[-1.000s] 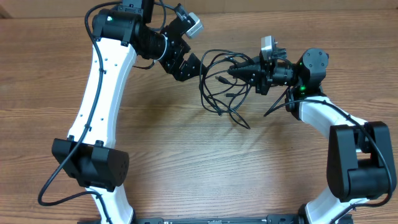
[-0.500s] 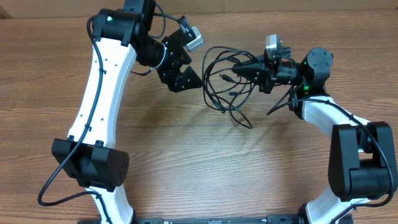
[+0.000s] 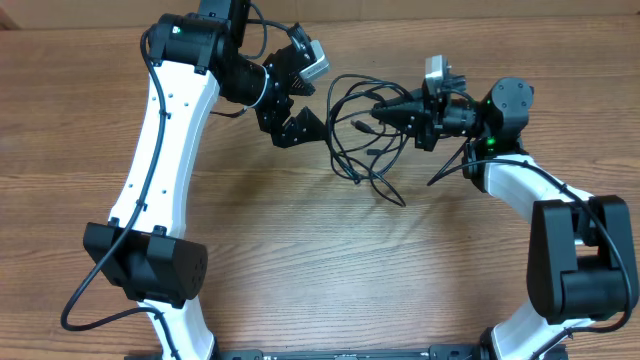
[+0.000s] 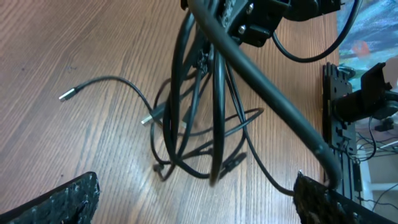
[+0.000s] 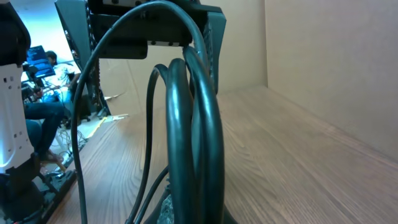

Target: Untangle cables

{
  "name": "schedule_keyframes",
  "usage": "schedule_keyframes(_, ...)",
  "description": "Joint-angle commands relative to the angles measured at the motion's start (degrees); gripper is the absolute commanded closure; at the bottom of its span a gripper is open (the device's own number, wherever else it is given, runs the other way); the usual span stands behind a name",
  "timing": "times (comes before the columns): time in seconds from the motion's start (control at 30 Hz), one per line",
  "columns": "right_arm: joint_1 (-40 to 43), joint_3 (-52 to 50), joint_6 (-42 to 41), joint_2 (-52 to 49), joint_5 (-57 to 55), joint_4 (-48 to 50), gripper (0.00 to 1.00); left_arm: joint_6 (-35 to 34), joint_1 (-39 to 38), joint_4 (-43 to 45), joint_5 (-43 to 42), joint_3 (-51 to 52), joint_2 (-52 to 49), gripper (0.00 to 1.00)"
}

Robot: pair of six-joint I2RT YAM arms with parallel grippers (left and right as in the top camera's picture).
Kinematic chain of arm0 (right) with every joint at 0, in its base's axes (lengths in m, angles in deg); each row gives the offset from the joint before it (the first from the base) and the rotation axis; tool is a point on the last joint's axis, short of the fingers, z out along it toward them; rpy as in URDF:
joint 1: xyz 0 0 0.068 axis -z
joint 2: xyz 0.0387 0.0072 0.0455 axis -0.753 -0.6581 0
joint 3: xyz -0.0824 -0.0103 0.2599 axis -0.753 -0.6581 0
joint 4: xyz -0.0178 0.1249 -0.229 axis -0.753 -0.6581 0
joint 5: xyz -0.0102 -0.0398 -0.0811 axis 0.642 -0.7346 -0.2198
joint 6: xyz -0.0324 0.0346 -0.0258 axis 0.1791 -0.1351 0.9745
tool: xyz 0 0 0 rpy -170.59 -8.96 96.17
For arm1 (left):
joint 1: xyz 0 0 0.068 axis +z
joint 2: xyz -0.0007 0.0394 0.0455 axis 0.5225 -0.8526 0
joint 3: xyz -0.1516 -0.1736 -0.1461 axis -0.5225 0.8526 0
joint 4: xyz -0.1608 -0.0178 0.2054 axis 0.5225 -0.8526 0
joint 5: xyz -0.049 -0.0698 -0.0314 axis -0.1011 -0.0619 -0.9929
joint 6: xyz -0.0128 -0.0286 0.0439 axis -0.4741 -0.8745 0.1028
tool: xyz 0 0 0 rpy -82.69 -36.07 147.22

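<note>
Overhead: one tangle of thin black cables [image 3: 358, 135] held above the wooden table [image 3: 300, 260], its long axis running from the right gripper [image 3: 384, 110] down-left. That gripper is clamped on the top loops. The left gripper [image 3: 308, 105] is just beside the tangle, jaws spread wide and holding nothing.

Left wrist: the loops hang above the table. Two silver-tipped plug ends point left. The strand count can't be told.

Right wrist: blurred loops stand upright, close up.
</note>
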Motion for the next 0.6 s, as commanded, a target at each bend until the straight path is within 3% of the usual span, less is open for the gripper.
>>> schedule_keyframes(0.0,-0.48,0.20,-1.38,1.22,1.14,0.46,0.96,1.84,-0.48,0.50,-2.05,-0.98,0.90,0.00)
schedule_keyframes(0.57,-0.55,0.20,-3.91,1.22,4.37,2.51,0.96,-1.25,-4.00,3.15,2.58,-0.87,0.26,0.00)
